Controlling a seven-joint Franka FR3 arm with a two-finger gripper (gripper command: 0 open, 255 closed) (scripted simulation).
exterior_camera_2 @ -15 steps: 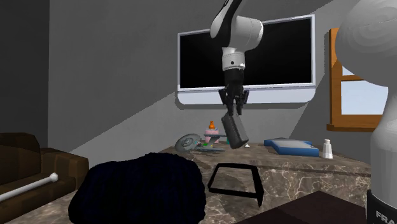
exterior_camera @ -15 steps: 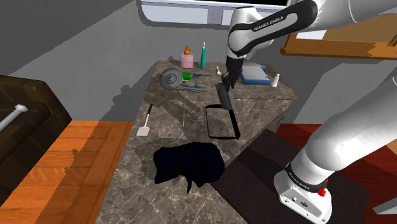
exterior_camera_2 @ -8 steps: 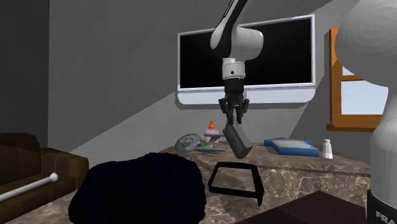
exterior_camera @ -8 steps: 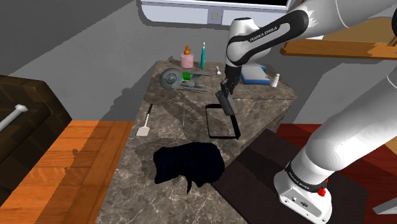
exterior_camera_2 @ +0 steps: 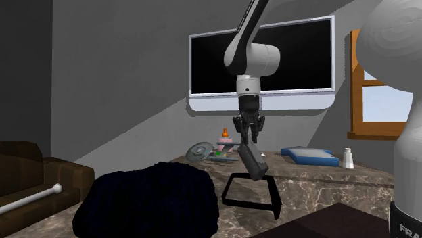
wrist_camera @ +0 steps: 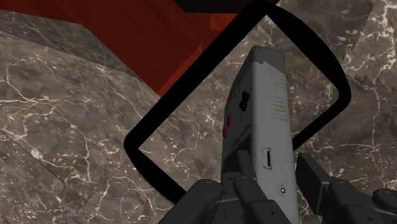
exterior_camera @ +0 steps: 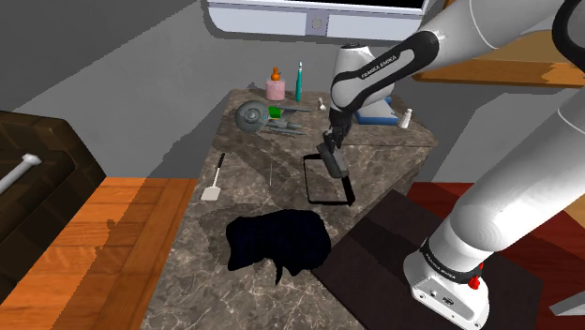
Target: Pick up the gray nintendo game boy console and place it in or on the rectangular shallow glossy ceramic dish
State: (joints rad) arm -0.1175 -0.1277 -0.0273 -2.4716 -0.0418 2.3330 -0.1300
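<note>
Wrist view: pinched the grey console [wrist_camera: 261, 108] by one end in the tool [wrist_camera: 277, 186]. Held it tilted off the marble desk [wrist_camera: 63, 127], over the far part of the black-rimmed dish [wrist_camera: 149, 168], lower end close to the rim.

Bare marble surface [exterior_camera: 265, 176] lies inside the black-rimmed dish [exterior_camera: 307, 180] and between it and the spatula [exterior_camera: 214, 180]. Clutter (starship model [exterior_camera: 262, 116], blue box [exterior_camera: 377, 111]) lines the far edge, and a black lump [exterior_camera: 278, 242] blocks the near end.

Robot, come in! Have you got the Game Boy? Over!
Gripper shut on the gray Game Boy. It hangs tilted over the black-rimmed dish, not yet released. Black lump sits aside, not in the way. Over.
</note>
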